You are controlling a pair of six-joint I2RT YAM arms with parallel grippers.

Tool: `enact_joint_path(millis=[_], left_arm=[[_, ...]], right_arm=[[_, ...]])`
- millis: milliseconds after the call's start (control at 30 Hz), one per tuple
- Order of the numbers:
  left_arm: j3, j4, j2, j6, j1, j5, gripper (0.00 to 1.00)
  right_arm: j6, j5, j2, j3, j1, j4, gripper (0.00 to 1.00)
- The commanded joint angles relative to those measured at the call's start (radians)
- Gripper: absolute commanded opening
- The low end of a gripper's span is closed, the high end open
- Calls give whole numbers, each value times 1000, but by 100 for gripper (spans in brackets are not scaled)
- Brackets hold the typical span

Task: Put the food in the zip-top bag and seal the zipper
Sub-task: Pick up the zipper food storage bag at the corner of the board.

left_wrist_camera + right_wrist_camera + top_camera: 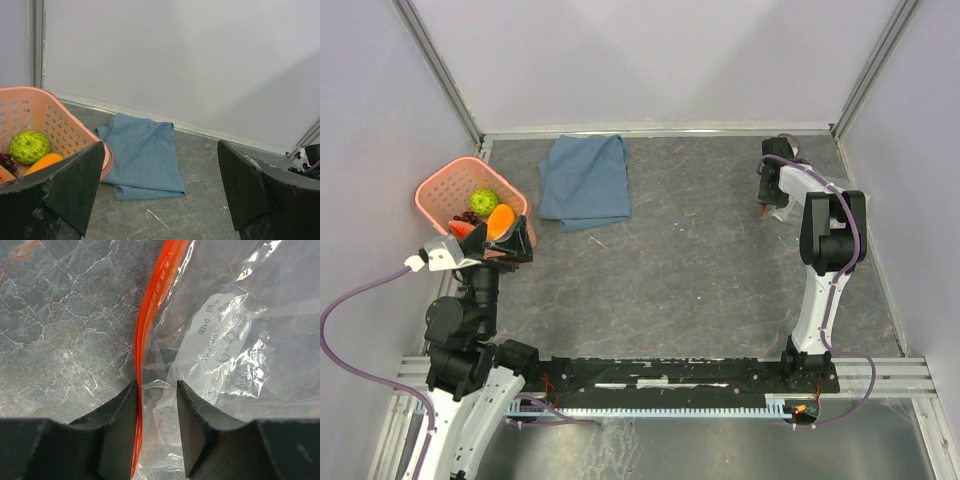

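Right gripper [156,405], far right corner: jaws straddle the bag's [235,340] zipper [155,300], not clenched. Left gripper [160,190]: released beside basket [440,185] of food [484,203].

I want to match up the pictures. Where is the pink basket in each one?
Top external: pink basket far left, beside the left gripper.
Left wrist: left edge, fruit inside.
Right wrist: not in it.
Shared landmark: blue cloth, right of the basket.

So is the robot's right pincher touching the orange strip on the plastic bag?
Touching. In the right wrist view, the orange strip of the bag runs down against the inner face of one finger of the right gripper.
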Motion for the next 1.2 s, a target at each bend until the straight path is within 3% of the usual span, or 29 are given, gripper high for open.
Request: enact_joint_path(millis=[0, 233, 333, 733, 1167], left_arm=[[0, 42, 2, 7, -3, 10, 100], [2, 40, 5, 3, -3, 19, 100], [6, 33, 12, 1, -3, 19, 100], [91, -63, 112, -123, -3, 97, 100], [74, -107, 316, -311, -4, 329, 95]], right_arm=[[-11, -13, -9, 9, -5, -6, 39], [-19, -43, -95, -70, -3, 15, 8], [-26, -63, -155, -125, 4, 32, 2], [-41, -99, -398, -311, 120, 23, 2], [-115, -173, -588, -367, 400, 50, 2]])
